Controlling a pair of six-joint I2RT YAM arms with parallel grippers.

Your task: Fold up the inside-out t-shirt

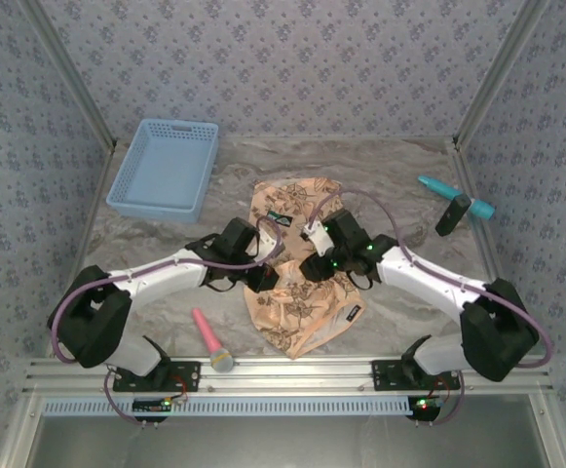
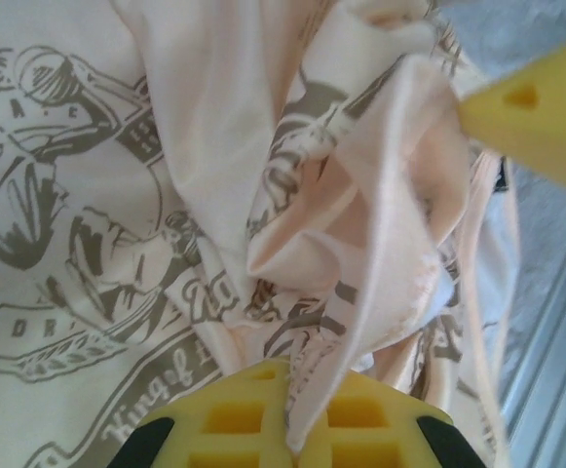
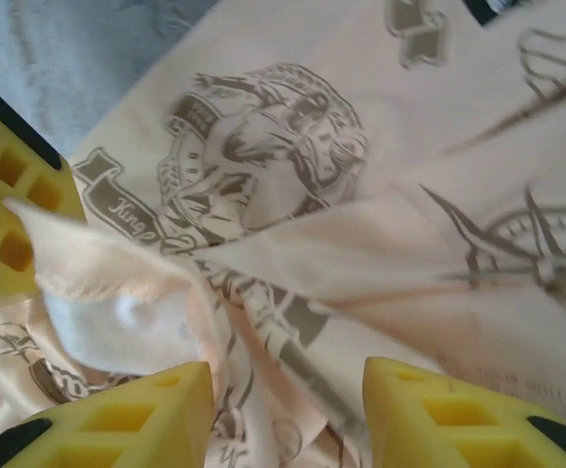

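We see the left claw [image 2: 292,424] clamped on a bunched fold of the shirt [image 1: 297,317]. Right claw [image 3: 287,414] is apart, straddling crumpled cloth. Shirt lies mid-counter [image 1: 390,166], between both arms.

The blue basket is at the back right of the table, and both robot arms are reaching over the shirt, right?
Not quite. The blue basket is at the back left, as the top external view shows. The left arm and right arm do reach over the shirt.
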